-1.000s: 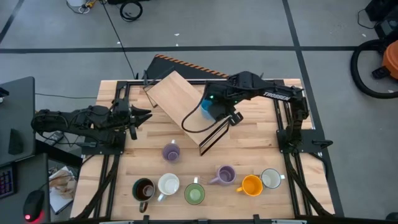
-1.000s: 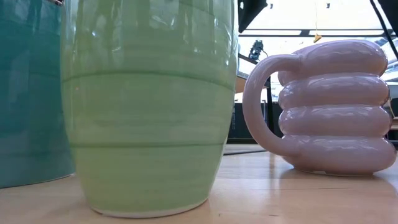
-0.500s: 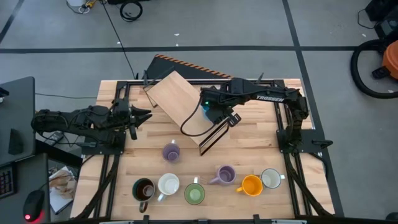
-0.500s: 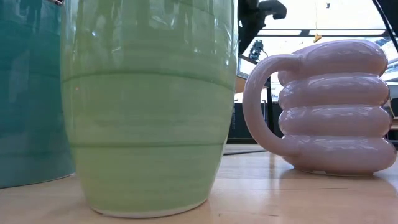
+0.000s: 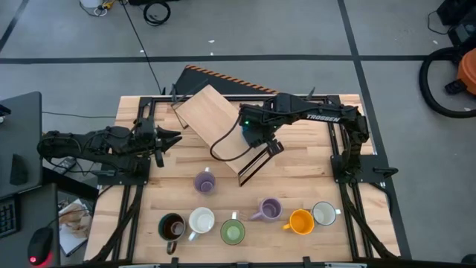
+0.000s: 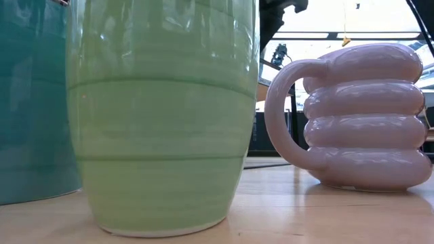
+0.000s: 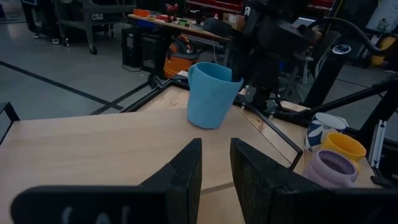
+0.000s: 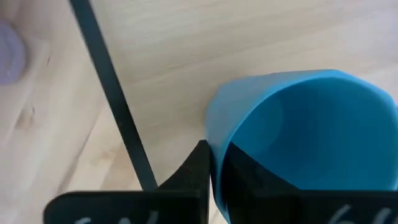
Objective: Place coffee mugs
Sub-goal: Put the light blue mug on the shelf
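Six mugs are sitting along the table's 6 o'clock edge, one lilac mug point(image 5: 204, 181) above. Right gripper point(image 8: 214, 163) is pinching the blue mug point(image 5: 248, 132) rim on a wooden shelf point(image 5: 223, 126), toward 12. Left gripper point(image 5: 172, 139) is idling at 9, jaws slightly parted.

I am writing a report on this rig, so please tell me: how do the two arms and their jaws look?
Both the left arm and the right arm are dark, jointed and slim. The right arm carries white lettering, with a green light near its wrist. A black cable loops beside it. The jaws are flat, dark and matte.
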